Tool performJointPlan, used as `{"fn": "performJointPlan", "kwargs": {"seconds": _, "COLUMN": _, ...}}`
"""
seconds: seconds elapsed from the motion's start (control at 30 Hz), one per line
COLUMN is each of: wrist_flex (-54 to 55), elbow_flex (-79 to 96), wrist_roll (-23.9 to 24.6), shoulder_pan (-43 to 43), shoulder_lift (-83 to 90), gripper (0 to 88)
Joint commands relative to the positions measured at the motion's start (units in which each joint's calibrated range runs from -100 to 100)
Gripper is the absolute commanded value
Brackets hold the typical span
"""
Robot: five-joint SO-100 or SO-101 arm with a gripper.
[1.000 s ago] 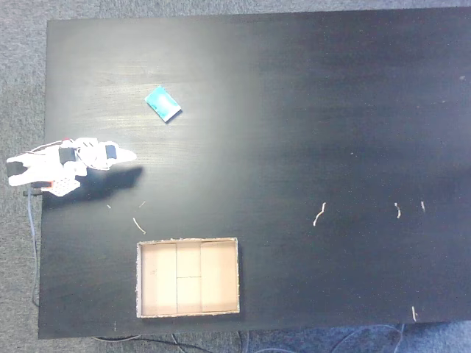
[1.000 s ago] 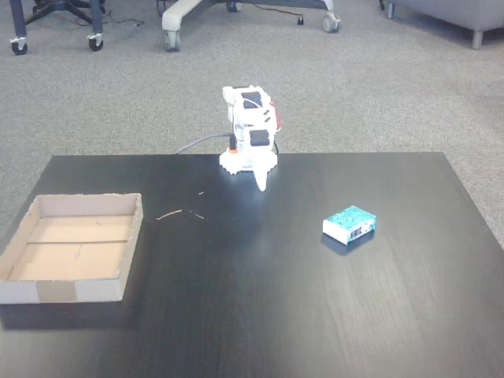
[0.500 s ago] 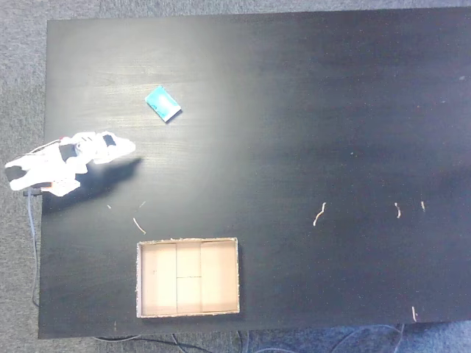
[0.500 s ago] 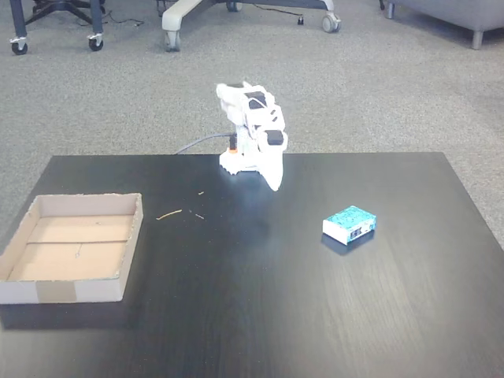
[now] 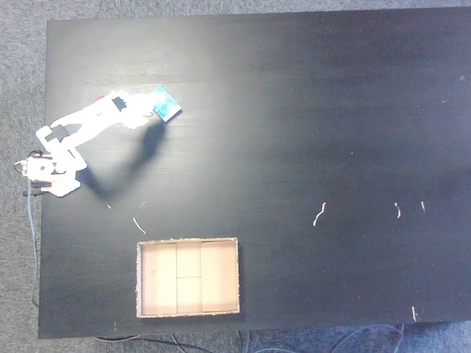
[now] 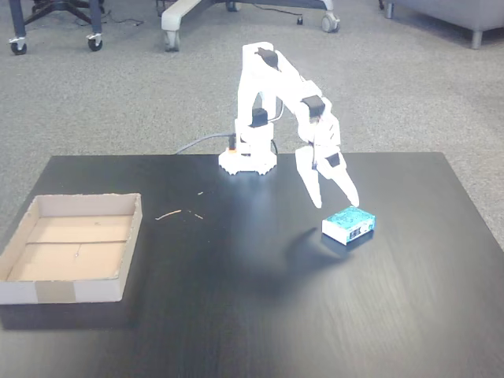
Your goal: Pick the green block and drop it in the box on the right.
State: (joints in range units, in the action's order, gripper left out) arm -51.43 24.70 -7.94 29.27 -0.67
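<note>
Grey office carpet all around, and the black bench is mostly bare apart from a few scraps of debris. From where I'm driving this, I'd say we're just about to grab, only the approach done so far.

The green block sits flat on the bench, well apart from the box. In the top-down fixed view the block is up near the left side, and the box sits at the bottom edge, empty as far as I can see.

The arm is stretched out and the gripper hangs right at the block, fingers spread apart with the tips pointing down. One tip looks like it's at the block's top edge, though I can't tell if it's actually touching. From above, the gripper overlaps the block's near corner.

Left to do, by my reckoning: get the fingers around the block, close, lift, swing across to the box, and let go. So basically everything that counts.
</note>
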Motion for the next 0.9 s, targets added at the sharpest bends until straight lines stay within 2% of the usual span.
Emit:
{"fn": "performJointPlan", "kwargs": {"seconds": 0.0, "wrist_flex": -2.74, "elbow_flex": -11.73, "wrist_roll": 0.98, "shoulder_pan": 1.84, "shoulder_lift": -6.95, "gripper": 41.3}}
{"fn": "performJointPlan", "kwargs": {"seconds": 0.27, "wrist_flex": -4.14, "elbow_flex": -20.53, "wrist_roll": 0.93, "shoulder_pan": 1.69, "shoulder_lift": -16.94, "gripper": 41.6}}
{"fn": "performJointPlan", "kwargs": {"seconds": 0.43, "wrist_flex": -11.58, "elbow_flex": -31.14, "wrist_roll": 0.88, "shoulder_pan": 2.30, "shoulder_lift": -26.34, "gripper": 39.2}}
{"fn": "performJointPlan", "kwargs": {"seconds": 0.5, "wrist_flex": -14.05, "elbow_flex": -33.68, "wrist_roll": 0.98, "shoulder_pan": 2.69, "shoulder_lift": -28.37, "gripper": 32.4}}
{"fn": "performJointPlan", "kwargs": {"seconds": 0.63, "wrist_flex": -17.11, "elbow_flex": -37.57, "wrist_roll": 0.88, "shoulder_pan": 2.76, "shoulder_lift": -31.17, "gripper": 12.0}}
{"fn": "performJointPlan", "kwargs": {"seconds": 0.77, "wrist_flex": -15.62, "elbow_flex": -34.76, "wrist_roll": 0.49, "shoulder_pan": 2.61, "shoulder_lift": -28.80, "gripper": 8.6}}
{"fn": "performJointPlan", "kwargs": {"seconds": 0.87, "wrist_flex": -15.37, "elbow_flex": -30.05, "wrist_roll": 0.05, "shoulder_pan": 1.15, "shoulder_lift": -19.40, "gripper": 8.1}}
